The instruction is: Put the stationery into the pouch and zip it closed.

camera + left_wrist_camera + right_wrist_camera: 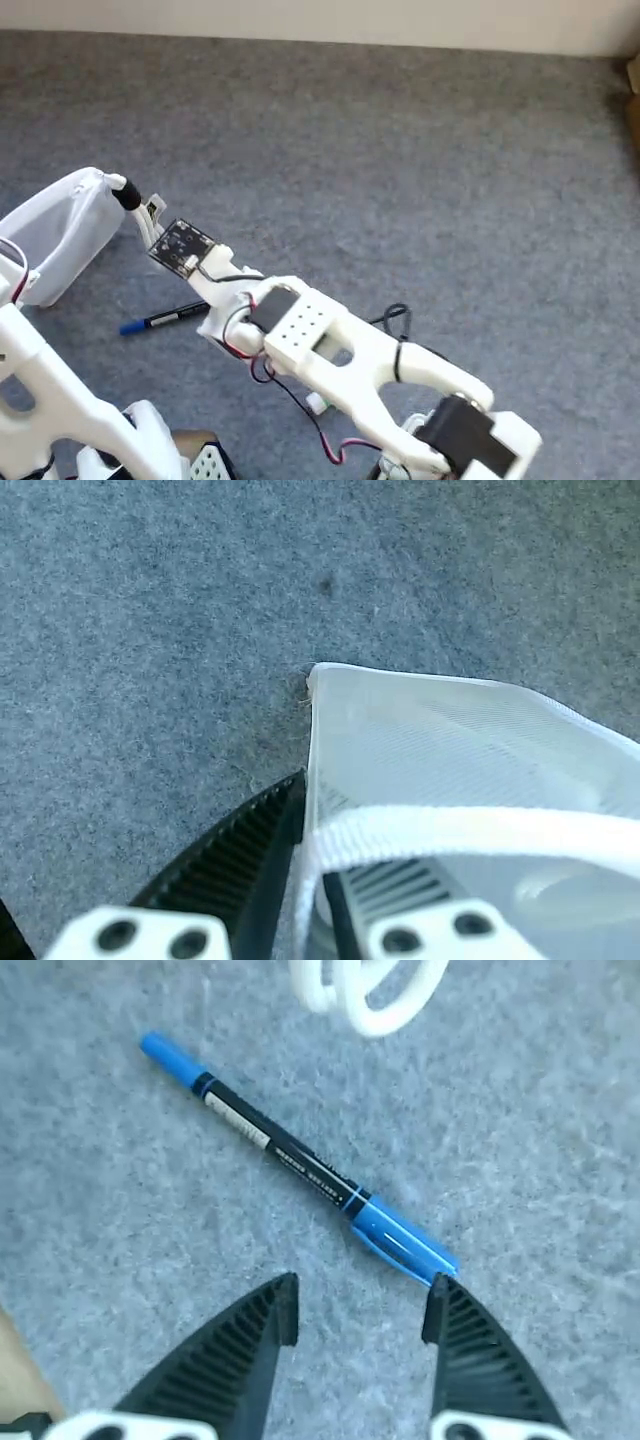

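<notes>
Mainly the risk sat with the grab: the slim black-barrelled, blue-capped pen [300,1165] lay diagonal to my right gripper [360,1295], not square across it. Only its fat cap end was near the jaws, with one black fingertip [450,1320] lined up almost on the cap's tip. Closing from there would probably have nipped just the end. The pen could then pivot, roll off over the grey felt-like table cover [120,1220], or swing loose once lifted. I judged that a shift toward the barrel's middle and some wrist turn were needed first. Second risk: the white translucent mesh pouch [450,760] was soft and held only by its edge. Its mouth could sag shut, so the pen might jab fabric instead of going in; I couldn't see how wide the opening stood. My right gripper was partly open and empty, hanging tips-down just short of the pen. My left gripper [312,825] was pinched tight on the pouch's rim by the white webbing strip [480,830], with the mesh running between the jaws. In the high view, my right arm [300,330] stretched in from the lower right, wrist bent down over the pen [165,318]. My left arm [50,390] stood at the near left edge beside the pouch [55,230], which was near the pen but apart from it. The pen was not yet inside. A white loop [372,1024] lay past the pen; I couldn't tell what it was.
</notes>
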Controlling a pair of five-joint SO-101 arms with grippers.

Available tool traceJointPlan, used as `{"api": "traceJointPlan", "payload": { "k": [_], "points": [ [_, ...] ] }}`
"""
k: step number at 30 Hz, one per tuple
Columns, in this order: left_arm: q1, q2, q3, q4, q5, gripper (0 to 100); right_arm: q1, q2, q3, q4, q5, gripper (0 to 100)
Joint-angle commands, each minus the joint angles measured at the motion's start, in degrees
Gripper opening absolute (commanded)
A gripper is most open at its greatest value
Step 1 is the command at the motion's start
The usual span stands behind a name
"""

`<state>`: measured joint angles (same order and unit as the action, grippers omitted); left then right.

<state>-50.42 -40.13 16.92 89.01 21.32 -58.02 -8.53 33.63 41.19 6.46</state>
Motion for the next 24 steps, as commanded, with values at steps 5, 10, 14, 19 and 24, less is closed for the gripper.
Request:
{"api": "traceJointPlan", "payload": {
  "k": [5, 10, 14, 19, 24],
  "points": [
    [-0.84, -0.57, -0.66, -1.05, 0.62, 1, 0.75, 9.54, -11.65, 0.04, 0.88, 19.5],
    [-0.84, -0.57, -0.57, -1.05, 0.62, 1, 1.27, 15.08, -15.96, 0.04, 0.88, 19.5],
    [-0.84, -0.57, -0.57, -1.05, 0.62, 1, 2.51, 18.15, -17.1, 0.04, 0.88, 19.5],
    [-0.84, -0.57, -0.57, -1.05, 0.53, 1, 4.09, 20.26, -17.1, 0.22, 0.97, 19.5],
    [-0.84, -0.57, -0.57, -0.97, 0.53, 1, 6.11, 20.44, -16.48, 0.31, 11.87, 15.4]
  ]
}}
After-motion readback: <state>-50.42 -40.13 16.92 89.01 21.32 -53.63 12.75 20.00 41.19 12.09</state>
